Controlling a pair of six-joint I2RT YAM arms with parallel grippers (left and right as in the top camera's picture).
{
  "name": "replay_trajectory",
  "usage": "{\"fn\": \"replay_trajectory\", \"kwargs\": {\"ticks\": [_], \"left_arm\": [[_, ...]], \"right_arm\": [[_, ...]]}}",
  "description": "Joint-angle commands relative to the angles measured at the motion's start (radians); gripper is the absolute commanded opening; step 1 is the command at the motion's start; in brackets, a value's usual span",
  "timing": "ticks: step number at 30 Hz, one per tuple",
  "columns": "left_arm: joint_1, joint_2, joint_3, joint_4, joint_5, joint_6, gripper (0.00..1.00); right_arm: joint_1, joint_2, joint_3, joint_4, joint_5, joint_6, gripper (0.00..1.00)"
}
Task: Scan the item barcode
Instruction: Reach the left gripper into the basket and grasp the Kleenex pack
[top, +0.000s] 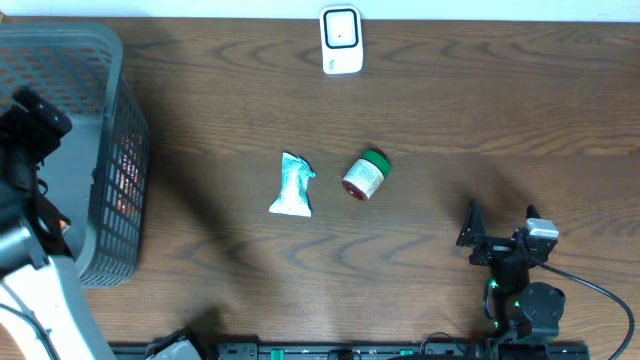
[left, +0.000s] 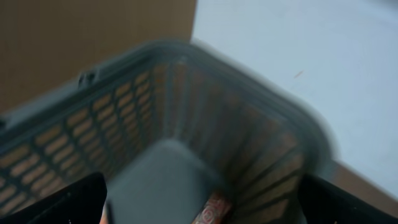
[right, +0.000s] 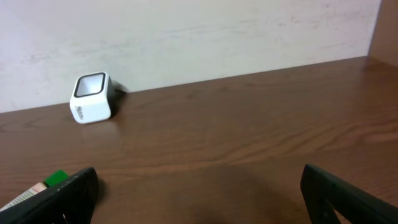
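Note:
A white barcode scanner (top: 341, 40) stands at the table's far edge and shows far left in the right wrist view (right: 92, 98). Mid-table lie a small jar with a green lid (top: 365, 175) on its side and a crumpled white-and-teal packet (top: 293, 186). The jar's green lid peeks in beside my right gripper's left finger (right: 46, 183). My right gripper (top: 498, 228) (right: 199, 193) sits open near the front right, with nothing between its fingers. Over the grey basket (top: 100, 150), my left gripper (top: 35, 112) (left: 202, 208) is open and holds nothing.
The basket's rim (left: 261, 81) fills the blurred left wrist view, with a red-patterned package (left: 214, 211) lying inside at the bottom. Red also shows through the basket's mesh wall (top: 125, 170). A pale wall runs behind the table.

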Motion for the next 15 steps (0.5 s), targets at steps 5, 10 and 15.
{"fn": "replay_trajectory", "kwargs": {"ticks": [5, 10, 15], "left_arm": [[0.078, 0.195, 0.007, -0.121, -0.159, 0.005, 0.98], [0.106, 0.314, 0.006, -0.177, -0.173, -0.015, 0.98], [0.132, 0.396, 0.004, -0.220, -0.232, -0.075, 0.98]], "right_arm": [[0.010, -0.006, -0.002, -0.001, 0.005, -0.015, 0.99], [0.010, -0.006, -0.002, -0.001, 0.005, -0.015, 0.99], [0.010, -0.006, -0.002, -0.001, 0.005, -0.015, 0.99]]}}
